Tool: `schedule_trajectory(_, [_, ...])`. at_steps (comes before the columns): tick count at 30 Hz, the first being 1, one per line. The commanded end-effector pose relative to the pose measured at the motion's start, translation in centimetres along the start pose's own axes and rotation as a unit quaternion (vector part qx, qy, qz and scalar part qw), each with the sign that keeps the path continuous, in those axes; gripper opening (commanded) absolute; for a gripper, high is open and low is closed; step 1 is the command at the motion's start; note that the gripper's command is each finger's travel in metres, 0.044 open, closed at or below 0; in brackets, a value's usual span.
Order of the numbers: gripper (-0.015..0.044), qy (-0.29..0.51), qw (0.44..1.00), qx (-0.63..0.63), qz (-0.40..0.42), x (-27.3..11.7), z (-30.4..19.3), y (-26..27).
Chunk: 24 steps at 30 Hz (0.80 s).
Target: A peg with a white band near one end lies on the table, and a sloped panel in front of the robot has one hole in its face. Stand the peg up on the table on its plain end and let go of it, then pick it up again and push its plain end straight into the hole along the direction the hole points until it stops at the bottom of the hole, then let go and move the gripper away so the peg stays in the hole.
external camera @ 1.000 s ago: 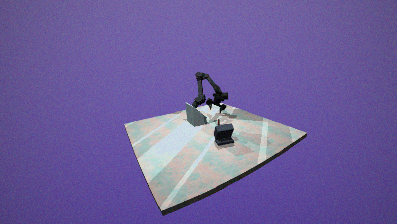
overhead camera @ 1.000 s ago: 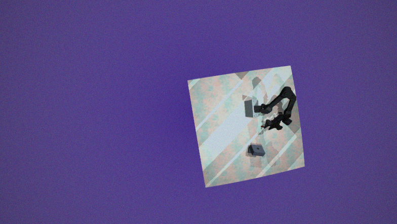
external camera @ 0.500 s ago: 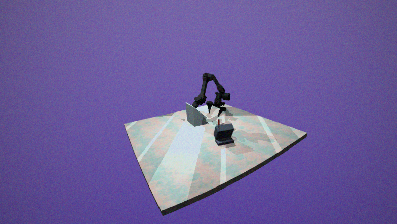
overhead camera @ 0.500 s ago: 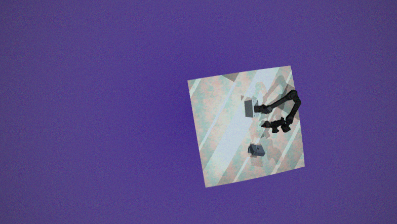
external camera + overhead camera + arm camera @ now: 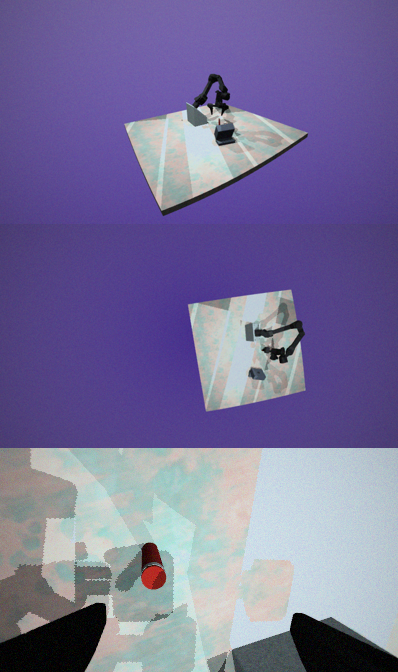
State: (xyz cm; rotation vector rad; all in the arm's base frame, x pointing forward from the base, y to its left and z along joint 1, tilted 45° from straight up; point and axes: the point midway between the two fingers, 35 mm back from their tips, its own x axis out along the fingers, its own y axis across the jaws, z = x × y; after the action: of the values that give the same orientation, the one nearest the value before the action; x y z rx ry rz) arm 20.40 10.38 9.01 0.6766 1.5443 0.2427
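Observation:
The red peg (image 5: 219, 121) (image 5: 151, 555) stands upright on the table, its banded end up. In the wrist view its bright red top and thin pale band face the camera. My gripper (image 5: 217, 114) (image 5: 200, 616) is wide open and empty, pointing down above the peg. In the wrist view the peg shows left of the middle between the fingers and beyond their tips, not centred. The dark sloped panel (image 5: 260, 376) (image 5: 225, 133) stands apart from the gripper; its hole (image 5: 258, 372) shows in the top view and is hidden in the exterior view.
A grey wedge-shaped block (image 5: 249, 332) (image 5: 197, 118) (image 5: 267, 654) stands by the arm's base. The patterned table (image 5: 211, 340) (image 5: 172, 166) has pale stripes and shadows of the arm. Its edges drop off to the purple surroundings.

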Motion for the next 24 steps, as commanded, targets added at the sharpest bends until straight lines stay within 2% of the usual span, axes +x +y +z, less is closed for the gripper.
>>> schedule_trajectory(1, [0.044,0.025,0.998,0.01,0.057,-0.67,0.72,0.74])
schedule_trajectory(4, [0.044,0.037,0.995,0.017,0.093,-1.13,1.23,1.14])
schedule_trajectory(14, [0.044,0.037,0.995,0.016,0.096,-1.17,1.27,1.17])
schedule_trajectory(24, [0.044,0.026,0.989,-0.103,0.099,-1.01,1.26,1.19])
